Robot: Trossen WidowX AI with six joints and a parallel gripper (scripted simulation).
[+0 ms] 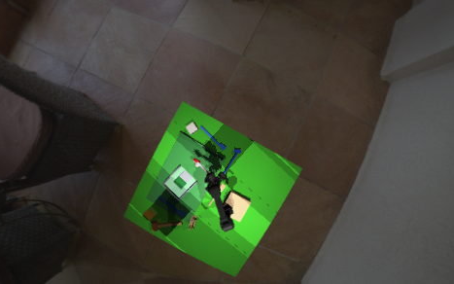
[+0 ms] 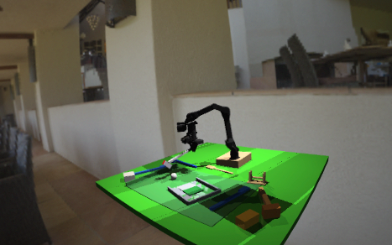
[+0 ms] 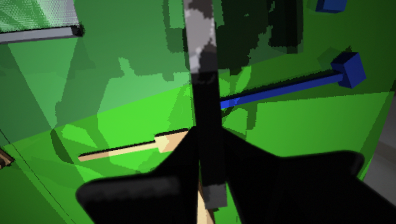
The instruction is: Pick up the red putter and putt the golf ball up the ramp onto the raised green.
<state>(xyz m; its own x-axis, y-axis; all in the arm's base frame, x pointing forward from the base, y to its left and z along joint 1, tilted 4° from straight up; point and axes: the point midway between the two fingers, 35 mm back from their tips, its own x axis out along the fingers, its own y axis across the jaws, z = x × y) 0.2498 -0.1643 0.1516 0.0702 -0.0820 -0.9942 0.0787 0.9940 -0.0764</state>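
Note:
My gripper (image 1: 214,178) (image 2: 193,148) (image 3: 204,130) is shut on the red putter's shaft (image 2: 180,156) (image 3: 201,40), above the mat. The shaft slants down and away from the fingers. The putter's red and white head (image 2: 167,164) appears a little above the mat, near the ball; the head's lower side is unclear. The white golf ball (image 2: 174,176) lies on the mat between the head and the ramp frame; the wrist view does not show it. The grey-white ramp frame (image 2: 181,194) encloses the raised green (image 1: 181,182) (image 2: 193,190). Its corner shows at the wrist view's upper left.
Blue putters (image 1: 213,137) (image 2: 150,170) (image 3: 282,91) lie around the mat, one below the gripper's side. A white block (image 2: 128,176) is at the left corner. A wooden stick tool (image 2: 219,169) (image 3: 120,150), a small rack (image 2: 257,182), a mallet (image 2: 270,211) and an orange block (image 2: 247,218) lie right of the ramp.

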